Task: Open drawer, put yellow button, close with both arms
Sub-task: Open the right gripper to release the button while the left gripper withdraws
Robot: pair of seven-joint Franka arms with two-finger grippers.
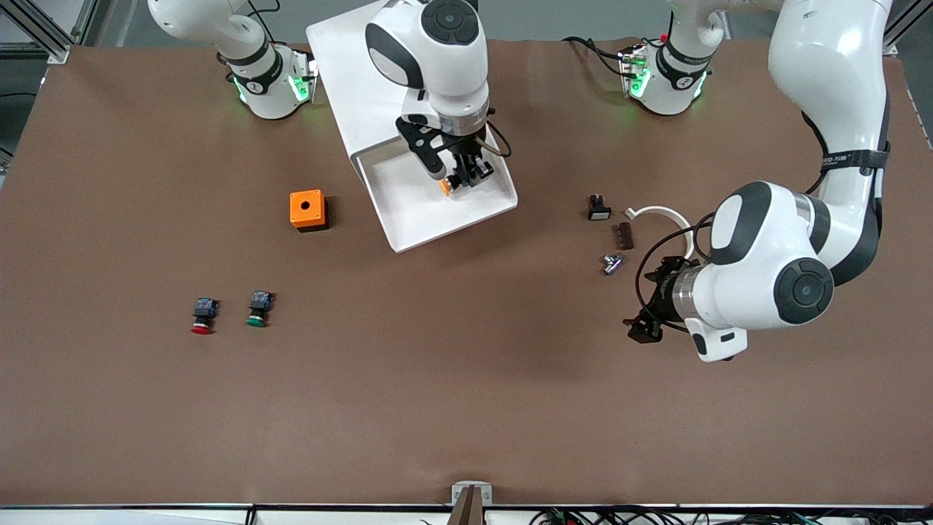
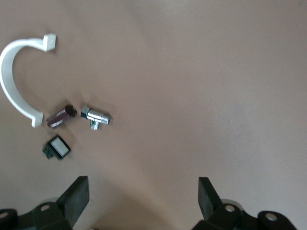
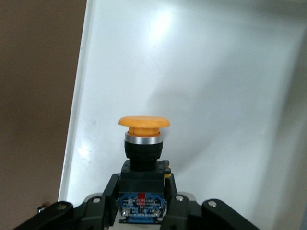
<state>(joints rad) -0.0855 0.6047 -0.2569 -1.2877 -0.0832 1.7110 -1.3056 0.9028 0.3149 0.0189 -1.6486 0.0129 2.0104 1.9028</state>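
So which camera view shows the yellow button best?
The right wrist view: the yellow button fills the middle of it, with cap, black body and blue block plain, clamped in the right hand over the open drawer. The front view gives only a small orange spot under that hand. The left wrist view does not show it.
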